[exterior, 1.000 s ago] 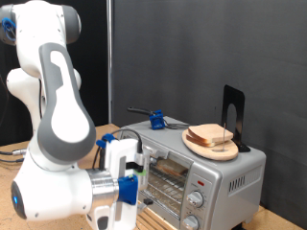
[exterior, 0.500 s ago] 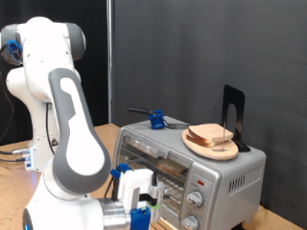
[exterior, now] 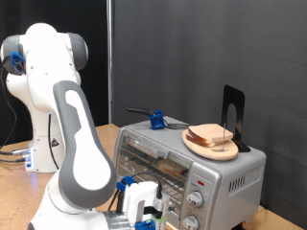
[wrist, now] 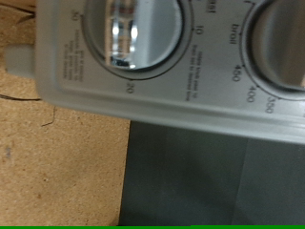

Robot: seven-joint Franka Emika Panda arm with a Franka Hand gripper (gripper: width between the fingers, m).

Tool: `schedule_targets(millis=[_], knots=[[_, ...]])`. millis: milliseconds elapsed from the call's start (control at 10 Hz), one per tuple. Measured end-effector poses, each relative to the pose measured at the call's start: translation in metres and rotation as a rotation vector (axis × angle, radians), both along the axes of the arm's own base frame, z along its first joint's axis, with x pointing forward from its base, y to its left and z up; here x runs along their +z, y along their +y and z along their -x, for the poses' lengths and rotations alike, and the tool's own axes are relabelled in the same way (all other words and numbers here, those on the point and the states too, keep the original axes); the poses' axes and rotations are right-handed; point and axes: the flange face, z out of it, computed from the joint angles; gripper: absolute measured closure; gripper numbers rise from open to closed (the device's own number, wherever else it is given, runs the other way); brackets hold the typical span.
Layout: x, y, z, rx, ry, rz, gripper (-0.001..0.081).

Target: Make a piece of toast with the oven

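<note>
Right, exterior view: gripper [exterior: 144,213] sits low at the oven's [exterior: 192,168] front, near the knobs [exterior: 195,199]; can't tell if it's released or clenched. Two bread slices lie on a wooden plate [exterior: 197,148] on top of the oven. Wrist view: a knob [wrist: 133,33] and its dial markings close up; no fingers visible.

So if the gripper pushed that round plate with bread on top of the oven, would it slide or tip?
The plate would probably slide: it lies flat on the oven's smooth metal top. Tipping looks unlikely, being low and wide. The stacked bread slices sit loose and might shift.
</note>
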Motion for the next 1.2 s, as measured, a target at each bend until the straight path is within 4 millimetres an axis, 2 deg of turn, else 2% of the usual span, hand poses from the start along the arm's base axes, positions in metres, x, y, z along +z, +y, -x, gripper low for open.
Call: schedule_targets(millis=[300, 600, 1200], knots=[[-0.005, 0.007, -0.005, 0.008, -0.029, 0.008, -0.0002], [0.000, 0.038, -0.011, 0.052, -0.044, -0.003, -0.0002], [0.000, 0.040, -0.011, 0.051, -0.047, 0.002, -0.0002]])
